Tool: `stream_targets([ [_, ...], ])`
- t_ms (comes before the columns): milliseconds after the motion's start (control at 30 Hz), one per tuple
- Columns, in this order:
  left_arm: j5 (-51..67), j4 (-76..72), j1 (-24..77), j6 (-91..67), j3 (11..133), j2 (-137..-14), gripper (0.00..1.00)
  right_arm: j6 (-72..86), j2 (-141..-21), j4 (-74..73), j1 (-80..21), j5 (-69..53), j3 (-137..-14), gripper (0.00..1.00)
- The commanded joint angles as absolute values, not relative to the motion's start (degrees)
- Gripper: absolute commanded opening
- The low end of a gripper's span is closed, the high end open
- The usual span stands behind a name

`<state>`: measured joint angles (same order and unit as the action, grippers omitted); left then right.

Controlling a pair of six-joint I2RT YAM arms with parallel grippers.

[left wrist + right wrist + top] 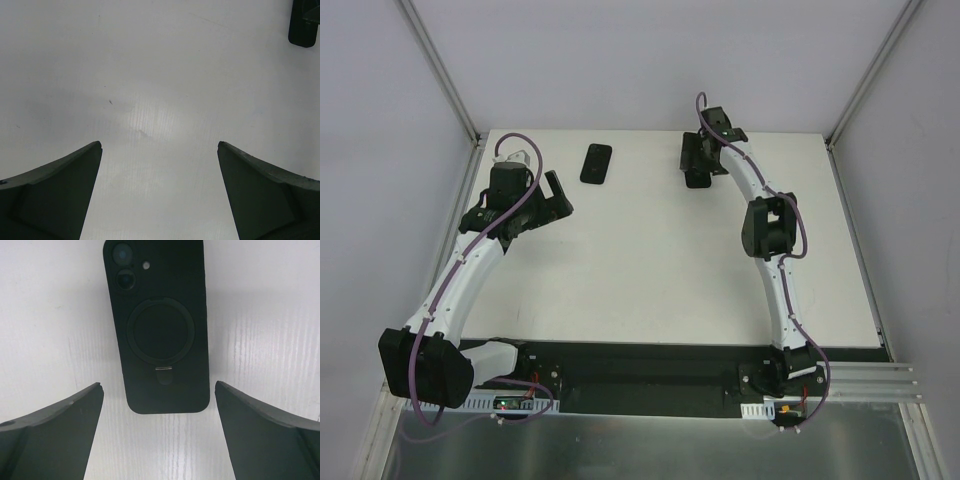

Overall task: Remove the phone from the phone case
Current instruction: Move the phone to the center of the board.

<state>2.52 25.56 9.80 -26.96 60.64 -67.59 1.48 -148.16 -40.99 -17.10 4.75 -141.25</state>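
A black phone case (159, 330) lies back-up on the white table, with a round ring stand and camera lenses showing in its cutouts, so the phone looks seated inside. My right gripper (158, 384) is open, just above the case's near end, with one finger on each side and neither touching it. In the top view the right gripper (695, 165) hides most of the case at the far middle. My left gripper (558, 197) is open and empty over bare table at the far left, as the left wrist view (159, 144) also shows.
A second black phone-shaped slab (596, 164) lies flat at the far middle, between the two grippers; its corner shows in the left wrist view (303, 27). White walls close in the table (650, 270) on three sides.
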Motion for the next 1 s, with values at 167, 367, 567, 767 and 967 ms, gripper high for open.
stream_targets([
  [167,1.9,25.2,10.3,-25.7,63.0,-65.5,0.99,1.9,-150.0,-43.9,-16.3,0.6,-144.3,0.96],
  [367,2.4,25.5,10.3,-25.5,63.9,-65.6,0.99,1.1,-151.4,-46.4,-17.8,3.4,-144.8,0.96],
  [567,2.4,25.5,10.3,-25.1,63.9,-65.7,0.99,1.0,-151.2,-47.1,-18.7,7.6,-144.6,0.97],
  [767,2.4,25.6,10.3,-24.7,64.0,-65.8,0.99,0.9,-150.6,-47.0,-19.2,10.1,-143.9,0.72],
  [967,2.5,25.7,10.3,-24.8,64.2,-66.1,0.99,1.2,-148.6,-46.2,-19.2,10.2,-140.9,0.54],
])
